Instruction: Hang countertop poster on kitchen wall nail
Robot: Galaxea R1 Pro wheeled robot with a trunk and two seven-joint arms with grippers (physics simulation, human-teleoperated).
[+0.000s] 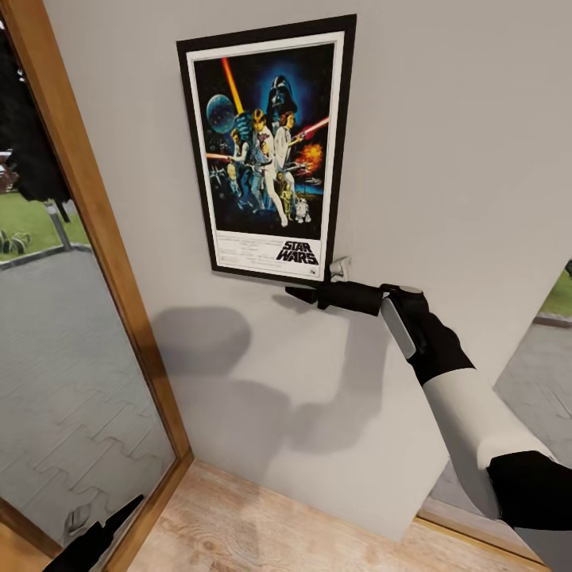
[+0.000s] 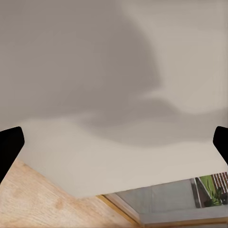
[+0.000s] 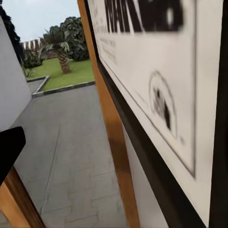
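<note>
Poster flat against pale wall, my right claw open at its lower right corner, my left claw spread, low beside wooden window frame.

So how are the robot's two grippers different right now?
The right gripper is raised to the poster, at its bottom right corner against the wall; the left gripper hangs low near the wooden floor, touching nothing. Both are black.
</note>
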